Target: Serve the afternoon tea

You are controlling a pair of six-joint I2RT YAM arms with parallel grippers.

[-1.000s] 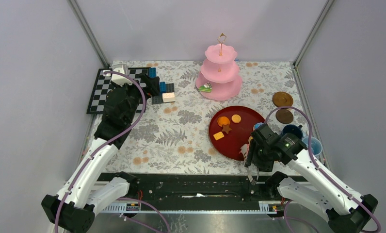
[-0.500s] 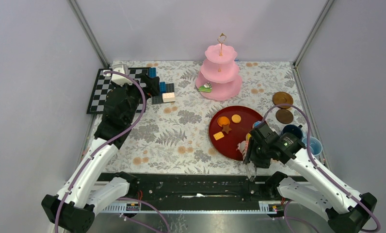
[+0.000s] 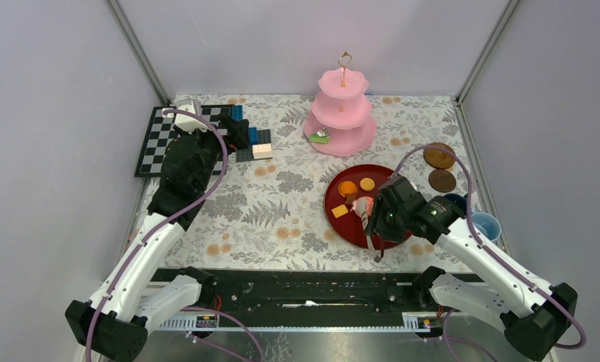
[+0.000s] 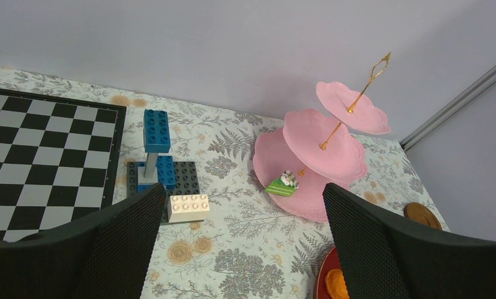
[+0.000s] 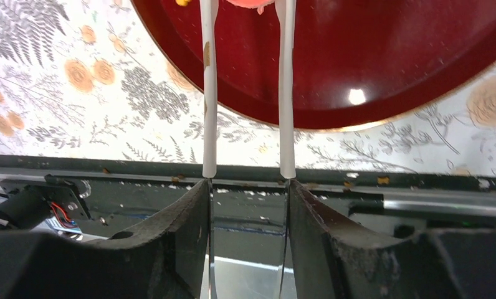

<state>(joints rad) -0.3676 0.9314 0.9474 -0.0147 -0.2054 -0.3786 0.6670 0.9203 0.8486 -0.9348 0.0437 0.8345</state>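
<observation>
In the top view the right gripper (image 3: 378, 222) hangs over the near part of the dark red tray (image 3: 350, 228), right of centre in the frame. Its fingers (image 5: 189, 230) are clamped on a pair of white tongs (image 5: 286, 93), whose two arms run forward over the tray. A pink sweet (image 3: 363, 204) sits between their tips, just beside a brown star biscuit (image 3: 351, 200); whether it is clear of the tray I cannot tell. An orange round sweet (image 3: 347, 188), a pale round biscuit (image 3: 367, 183) and a yellow square piece (image 3: 340, 211) also lie on the tray. The pink three-tier stand (image 3: 342, 113) is at the upper centre, with a green cake piece (image 4: 281, 185) on its lowest tier. Two brown saucers (image 3: 439, 154) lie near the right edge, one behind the other, and a light blue cup (image 3: 486, 225) stands below them, beside a darker cup (image 3: 455, 200) half hidden by the arm. The left gripper (image 4: 242, 205) is held at the upper left with its fingers wide apart and nothing between them, above the edge of a checkerboard (image 4: 40, 162) and a cluster of toy bricks (image 4: 161, 168).
</observation>
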